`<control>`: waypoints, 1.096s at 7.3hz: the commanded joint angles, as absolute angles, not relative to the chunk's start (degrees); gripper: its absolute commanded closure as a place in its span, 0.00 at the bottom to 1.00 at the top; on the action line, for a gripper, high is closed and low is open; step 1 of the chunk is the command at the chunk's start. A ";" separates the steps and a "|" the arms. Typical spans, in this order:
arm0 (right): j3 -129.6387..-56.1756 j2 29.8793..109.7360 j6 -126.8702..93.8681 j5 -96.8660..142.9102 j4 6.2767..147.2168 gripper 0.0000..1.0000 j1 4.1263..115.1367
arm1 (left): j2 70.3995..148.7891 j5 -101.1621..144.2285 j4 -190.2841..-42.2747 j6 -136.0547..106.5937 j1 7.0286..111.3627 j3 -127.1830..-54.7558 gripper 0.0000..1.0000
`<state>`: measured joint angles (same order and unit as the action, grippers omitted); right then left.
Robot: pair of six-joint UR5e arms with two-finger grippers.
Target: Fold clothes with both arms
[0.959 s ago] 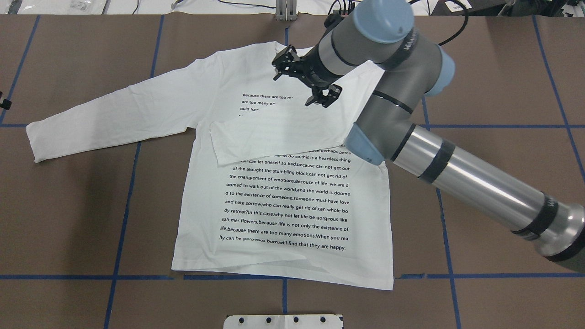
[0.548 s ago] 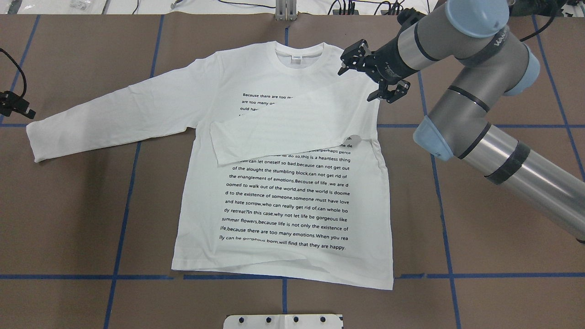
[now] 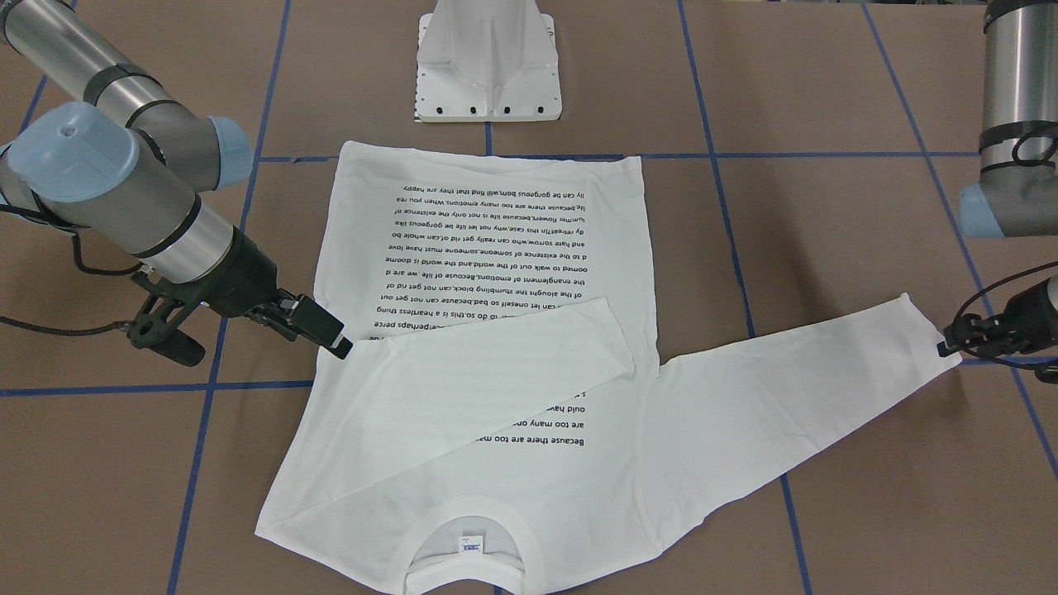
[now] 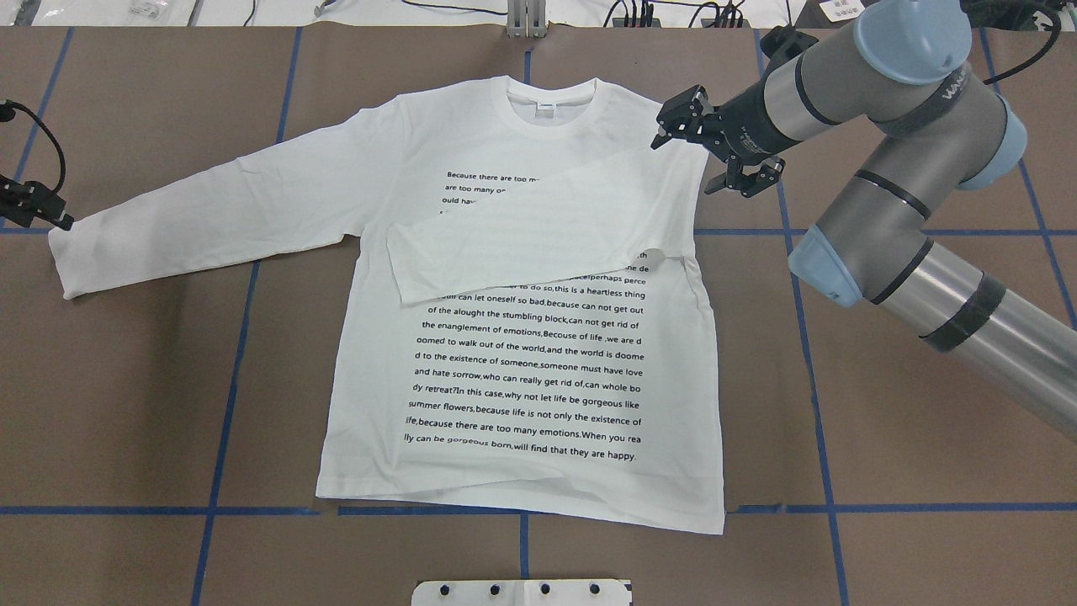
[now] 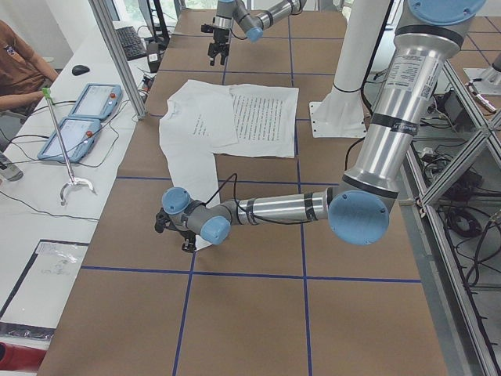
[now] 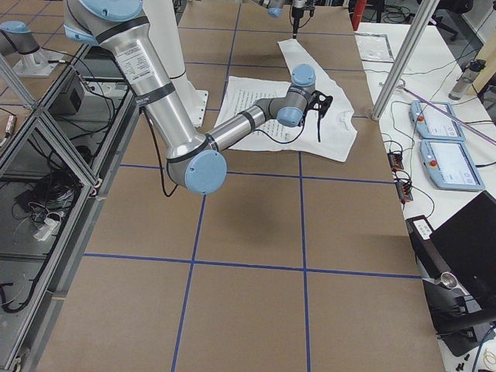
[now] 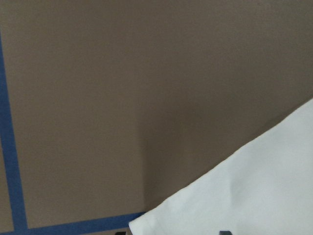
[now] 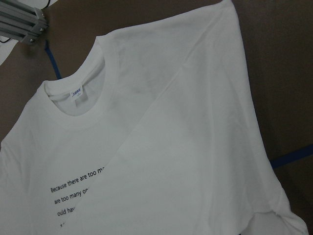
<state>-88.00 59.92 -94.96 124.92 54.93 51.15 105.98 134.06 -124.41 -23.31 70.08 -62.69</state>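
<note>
Brown desk (image 4: 126,379), white long-sleeved T-shirt (image 4: 522,379) spread flat on it, print up, just beside and below the right end effector (image 4: 687,164). One sleeve (image 4: 522,244) already folded across the chest. Right end effector wide open off the shoulder, holding nothing. Left end effector (image 4: 50,215) touching the outstretched cuff (image 4: 63,261), probably lining up a grab. Open or closed? Can't tell.

- A brown table top (image 4: 126,379) fills the overhead view, crossed by a grid of blue tape lines (image 4: 126,510).
- In the left side view, a white bench (image 5: 39,227) runs down the left edge, carrying two blue-edged tablets (image 5: 94,100).
- An aluminium post (image 5: 119,59) rises at upper left.
- A person (image 5: 19,66) sits in the upper left corner.
</note>
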 commanded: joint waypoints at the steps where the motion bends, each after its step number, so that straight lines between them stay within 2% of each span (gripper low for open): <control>1: -88.07 60.03 -94.92 124.63 54.93 0.01 50.89 | 106.08 132.80 -124.63 -23.38 69.96 -61.01 0.36; 5: -87.98 60.03 -94.92 123.93 55.02 0.01 50.27 | 106.08 132.89 -124.63 -23.38 68.38 -61.00 0.41; 6: -88.07 59.94 -94.92 123.84 55.02 0.01 50.27 | 106.08 132.89 -124.63 -23.38 68.29 -61.08 0.48; 7: -88.07 60.03 -94.92 123.84 55.02 0.01 50.27 | 106.00 132.98 -124.72 -23.38 68.29 -61.08 0.66; 8: -88.07 60.03 -94.92 123.84 55.02 0.01 50.27 | 105.91 132.89 -124.72 -23.38 68.29 -61.08 0.78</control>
<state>-88.05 60.00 -94.92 123.86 55.02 50.30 106.00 132.93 -124.69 -23.38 68.33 -61.07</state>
